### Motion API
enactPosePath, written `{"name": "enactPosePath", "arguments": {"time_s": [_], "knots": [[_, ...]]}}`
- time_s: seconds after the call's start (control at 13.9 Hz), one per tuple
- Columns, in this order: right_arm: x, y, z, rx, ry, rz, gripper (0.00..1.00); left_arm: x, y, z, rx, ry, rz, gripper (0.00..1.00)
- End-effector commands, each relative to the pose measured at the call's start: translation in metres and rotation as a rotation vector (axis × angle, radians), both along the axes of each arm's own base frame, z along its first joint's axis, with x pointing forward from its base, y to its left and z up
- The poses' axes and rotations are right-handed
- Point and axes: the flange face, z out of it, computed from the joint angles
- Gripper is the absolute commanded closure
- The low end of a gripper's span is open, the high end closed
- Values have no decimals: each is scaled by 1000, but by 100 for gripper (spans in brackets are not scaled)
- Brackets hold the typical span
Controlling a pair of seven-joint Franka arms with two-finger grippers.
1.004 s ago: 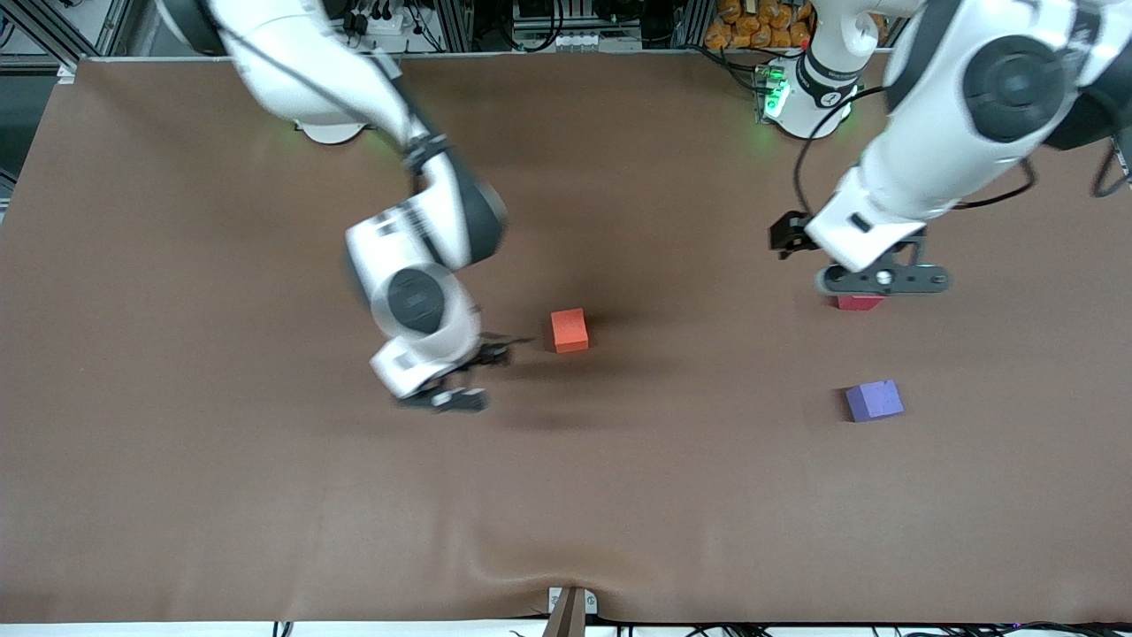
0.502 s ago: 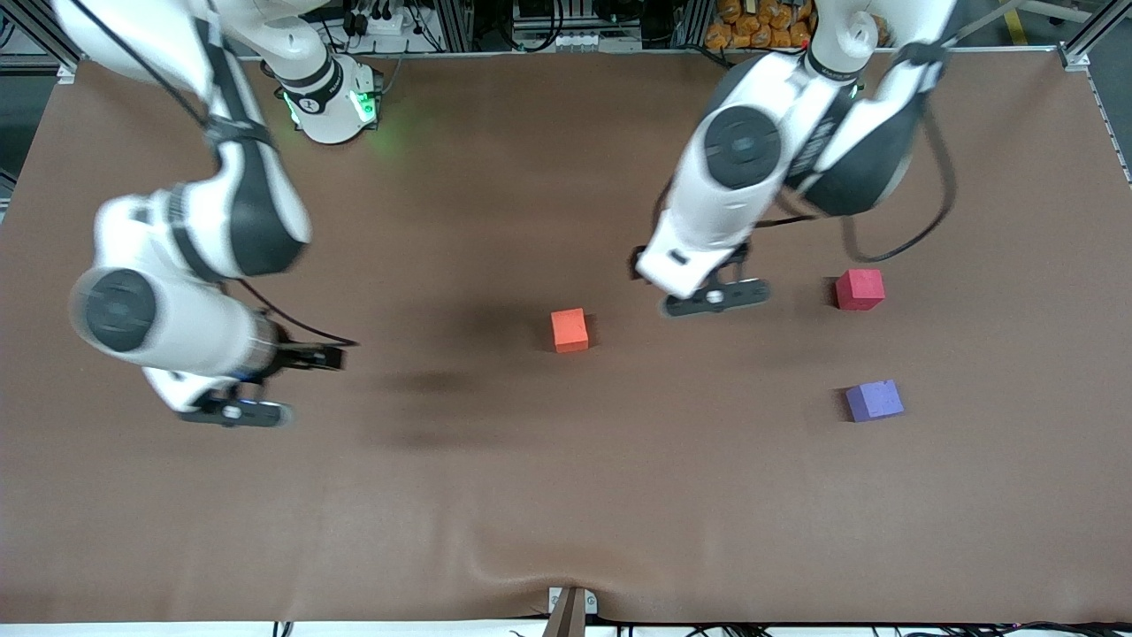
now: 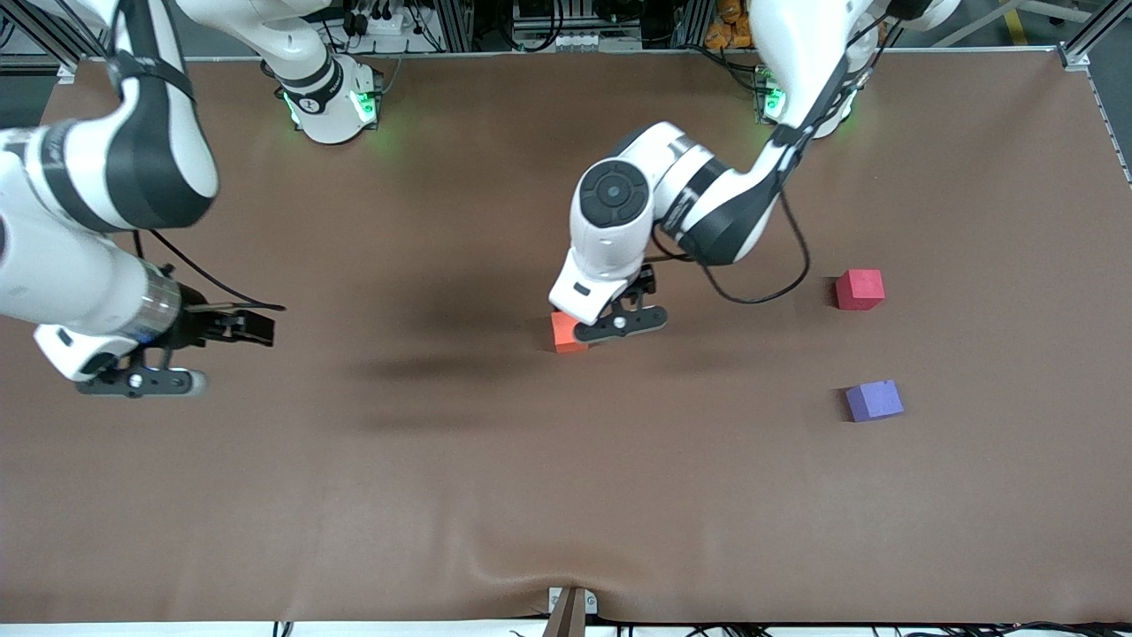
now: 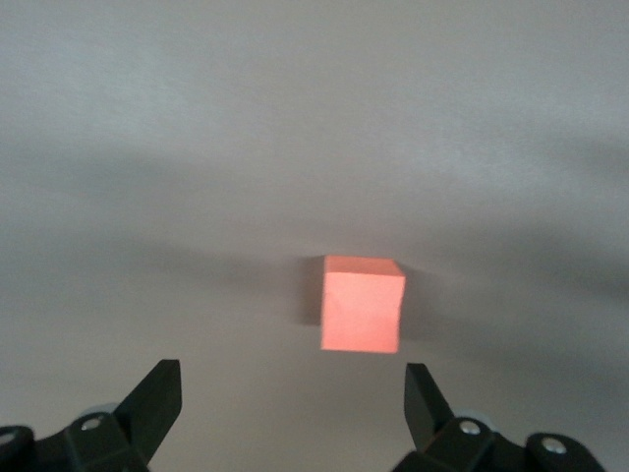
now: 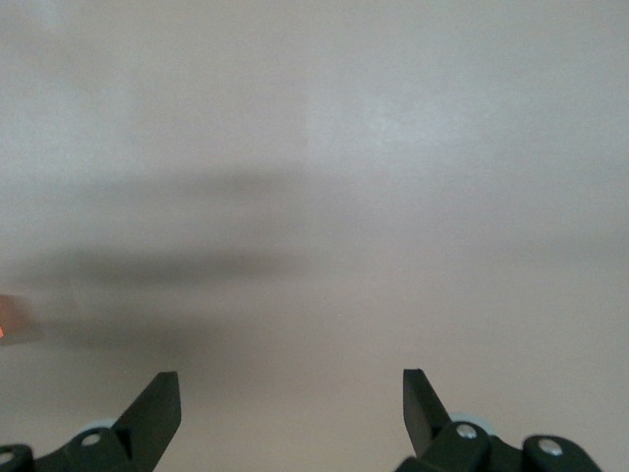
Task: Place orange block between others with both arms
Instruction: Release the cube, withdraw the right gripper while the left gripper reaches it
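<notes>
The purple block (image 3: 874, 400) sits nearest the front camera toward the left arm's end of the brown desk (image 3: 566, 495), with the red block (image 3: 859, 289) farther from the camera, the two well apart from each other. The orange block (image 3: 562, 334) rests on the desk near its middle, well apart from both, and the left gripper (image 3: 619, 324) hangs directly over it with fingers (image 4: 155, 401) spread wide, the block lying free between them in the left wrist view. The right gripper (image 3: 137, 382) hovers over bare desk at the right arm's end, its fingers (image 5: 157, 411) likewise apart and holding nothing.
</notes>
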Motion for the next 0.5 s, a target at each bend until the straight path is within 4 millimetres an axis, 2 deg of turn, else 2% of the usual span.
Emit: {"name": "enactPosePath", "arguments": {"time_s": [0.0,0.14,0.29,0.43], "knots": [[-38,-34,32,22,-8,41,0,1,-28,-17,24,-92,11,0],[-58,-36,59,24,-4,56,0,1,-37,-44,24,-124,6,0],[-75,-53,84,25,-15,31,0,1,-41,-70,24,-123,6,0],[-86,-55,96,27,-3,31,0,-3,-42,-93,43,-101,-14,0]]}}
